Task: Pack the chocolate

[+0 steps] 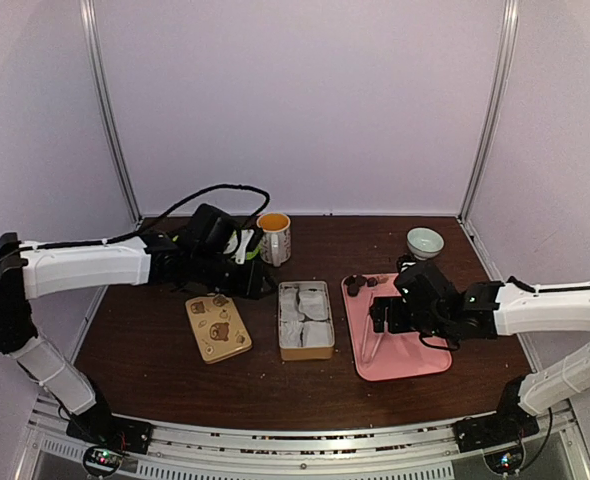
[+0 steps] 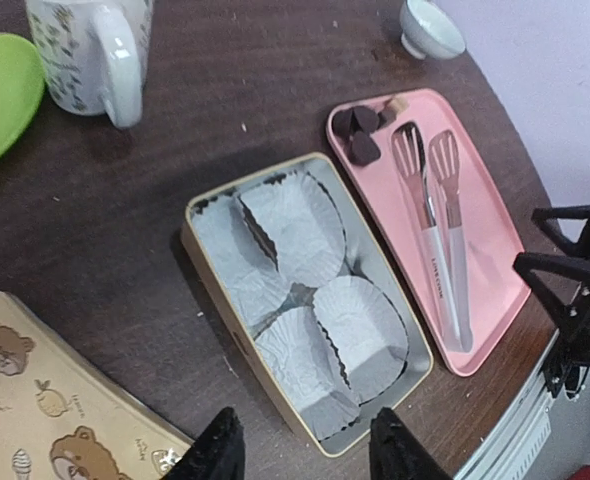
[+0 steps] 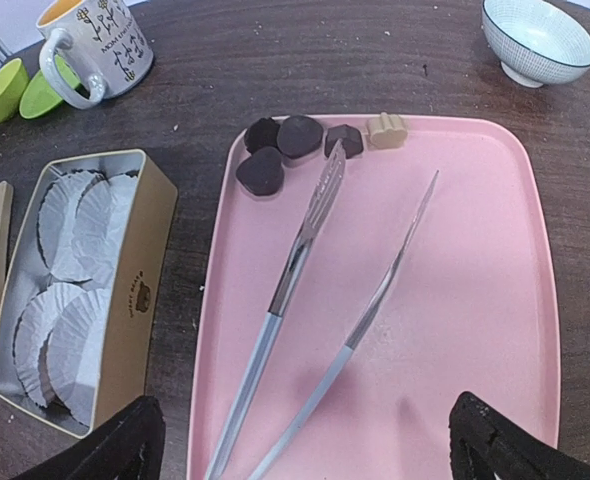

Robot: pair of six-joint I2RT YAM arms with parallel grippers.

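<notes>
The chocolate [image 3: 300,137], four dark lumps and one light brown one [image 3: 386,130], sits at the far left corner of the pink tray [image 3: 475,260]; the same pieces [image 2: 360,135] show in the left wrist view. Metal tongs [image 3: 305,240] lie loose on the tray, arms spread. My right gripper [image 3: 310,445] hangs open wide over the tray's near end, a finger either side of the tongs' handles, touching nothing. The open tin [image 2: 210,270] holds several empty white paper cups. My left gripper [image 2: 305,450] hovers open above the tin's left side, holding nothing.
The bear-printed lid [image 1: 218,327] lies left of the tin [image 1: 305,350]. A patterned mug [image 1: 274,238] stands behind it, green bowls [image 3: 20,90] next to the mug, and a small pale bowl [image 1: 424,242] sits at the back right. The left arm [image 1: 85,265] reaches across the back left.
</notes>
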